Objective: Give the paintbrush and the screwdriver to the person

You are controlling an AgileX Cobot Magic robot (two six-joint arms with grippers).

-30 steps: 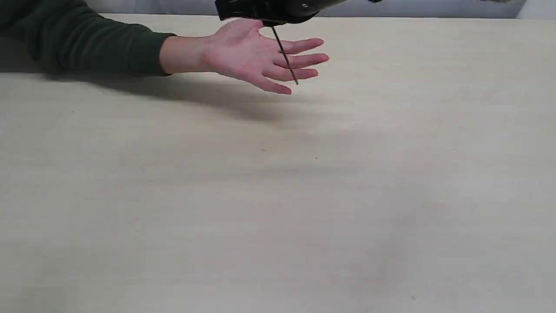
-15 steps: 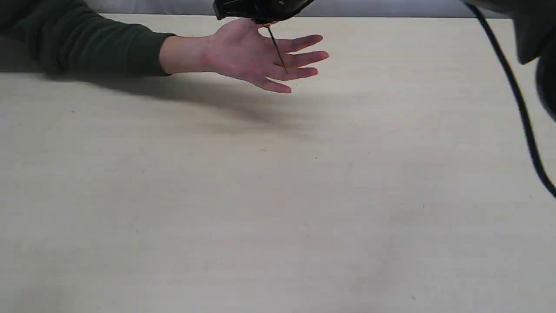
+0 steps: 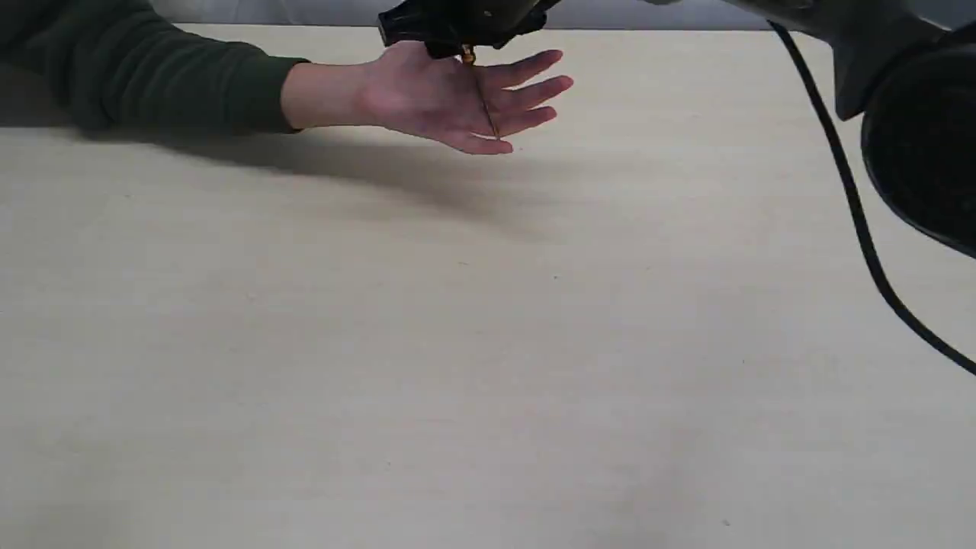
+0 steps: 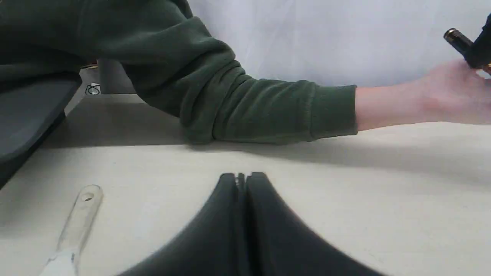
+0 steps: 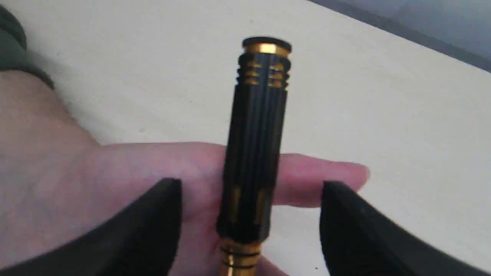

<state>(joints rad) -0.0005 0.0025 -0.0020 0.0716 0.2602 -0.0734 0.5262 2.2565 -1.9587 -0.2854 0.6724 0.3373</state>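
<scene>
The person's open hand (image 3: 427,99), in a dark green sleeve (image 3: 152,76), is held palm up over the far side of the table. The screwdriver (image 3: 486,103) lies tilted across the palm, its gold collar just under my right gripper (image 3: 457,34). In the right wrist view the black handle (image 5: 255,145) stands between the spread fingers (image 5: 153,222), with a gap on each side, and the right gripper (image 5: 251,184) is open. My left gripper (image 4: 240,177) is shut and empty, well above the table. The paintbrush (image 4: 78,214) lies on the table; only its pale handle with a hole shows.
The right arm's dark body (image 3: 923,145) and its black cable (image 3: 854,206) fill the right edge of the exterior view. A dark grey slab (image 4: 27,111) sits beside the table (image 3: 488,343) near the person's upper arm.
The screwdriver has been lowered by my right gripper onto the palm, and the hand's fingers are still open. The right arm's body has come further into view.
</scene>
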